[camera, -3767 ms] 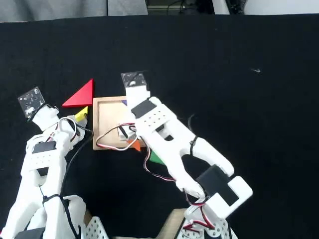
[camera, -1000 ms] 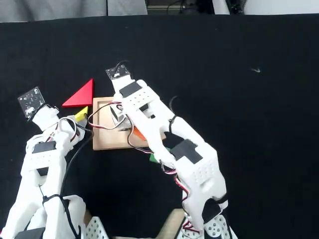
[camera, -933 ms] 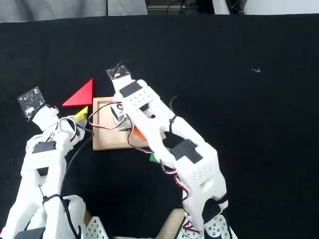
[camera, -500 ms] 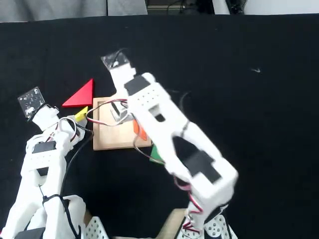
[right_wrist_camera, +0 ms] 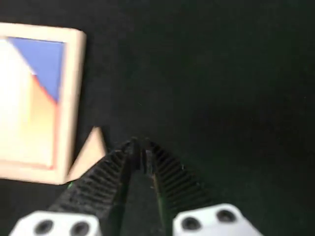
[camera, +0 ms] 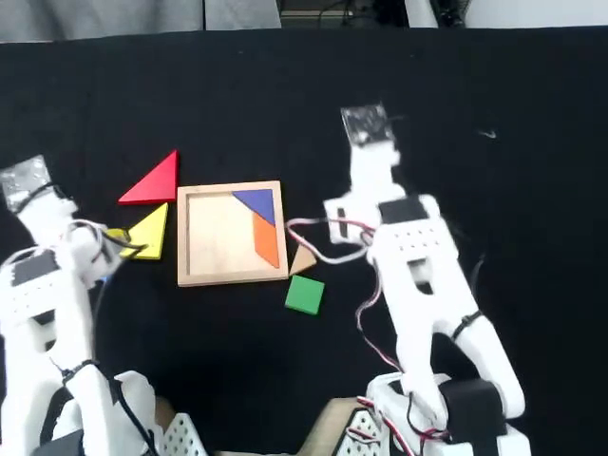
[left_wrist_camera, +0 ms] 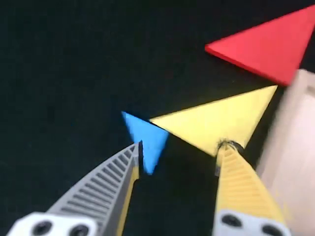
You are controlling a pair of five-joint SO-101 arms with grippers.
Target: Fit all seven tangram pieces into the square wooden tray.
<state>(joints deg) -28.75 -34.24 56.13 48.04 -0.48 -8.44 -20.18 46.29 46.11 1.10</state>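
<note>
two pieces seated, five out on the cloth

two pieces lie in the square wooden tray. a blue triangle has its square corner in the far corner on the right arm's side, and an orange parallelogram runs its long axis along that same wall. a tan triangle sits against the tray's near outer corner, with a green square just beside it. on the opposite side lie a red triangle, tip pointing away from the arms, and a yellow triangle. the left gripper has its fingers spread, one tip at the yellow piece's edge and the other partly covering a small blue triangle. the right gripper hangs over black cloth, fingers pressed together on nothing. a grey strip lines the far edge.
</note>
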